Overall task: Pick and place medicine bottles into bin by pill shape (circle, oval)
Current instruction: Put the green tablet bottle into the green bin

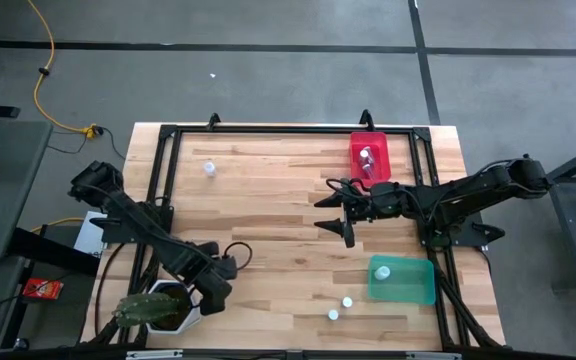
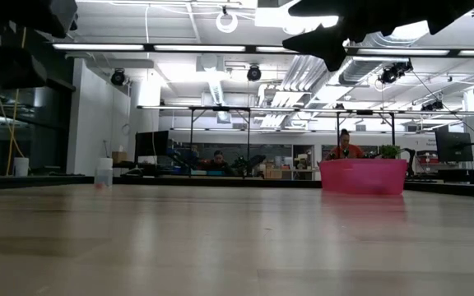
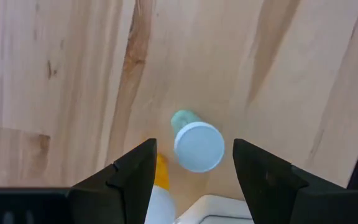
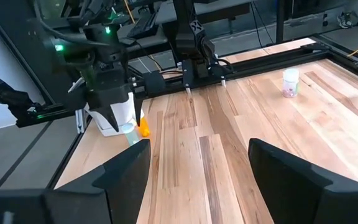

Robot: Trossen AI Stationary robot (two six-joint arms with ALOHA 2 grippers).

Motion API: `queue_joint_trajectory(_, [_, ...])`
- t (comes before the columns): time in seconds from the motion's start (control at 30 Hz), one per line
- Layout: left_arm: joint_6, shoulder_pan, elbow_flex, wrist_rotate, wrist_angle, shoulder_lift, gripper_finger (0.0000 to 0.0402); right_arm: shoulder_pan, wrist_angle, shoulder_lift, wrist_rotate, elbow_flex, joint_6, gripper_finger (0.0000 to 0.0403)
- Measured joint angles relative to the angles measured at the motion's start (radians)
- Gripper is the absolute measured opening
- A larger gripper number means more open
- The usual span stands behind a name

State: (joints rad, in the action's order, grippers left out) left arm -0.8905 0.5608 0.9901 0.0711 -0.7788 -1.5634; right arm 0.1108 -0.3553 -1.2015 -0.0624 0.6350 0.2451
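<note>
- Left gripper (image 3: 191,171) sat at the table's near-left corner, fingers spread, straddling a white-capped bottle (image 3: 197,144) standing on the wood; pads not touching it, nothing held.
- Right gripper (image 1: 343,213) hung over mid-table, just beside the red bin, fingers wide apart and empty.
- Wooden table (image 1: 268,200) carried everything, with a black frame along its edges.
- Green bin (image 1: 413,287) was near-right, one bottle (image 1: 383,270) in its left end.
- Red bin (image 1: 378,148) was far-right, holding two bottles (image 1: 366,160).
- White plant pot (image 1: 173,310) with a cactus sat just beside the left gripper.
- Lone bottle (image 1: 209,168) stood far-left.
- Two bottles (image 1: 340,308) stood near the front edge, left of the green bin.
- Orange bottle (image 4: 143,128) stood next to the pot.
</note>
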Motion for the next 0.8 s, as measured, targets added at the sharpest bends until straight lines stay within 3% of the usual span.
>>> queue_joint_trajectory(0.53, [0.152, 0.038, 0.000, 0.099, 0.025, 0.002, 0.0200, 0.000, 0.016, 0.000, -0.009, 0.000, -0.003, 0.0263])
queue_joint_trajectory(0.8, [0.054, 0.026, 0.000, 0.078, 0.021, 0.002, 0.0200, 0.000, 0.017, 0.000, -0.040, 0.000, -0.001, 0.0263])
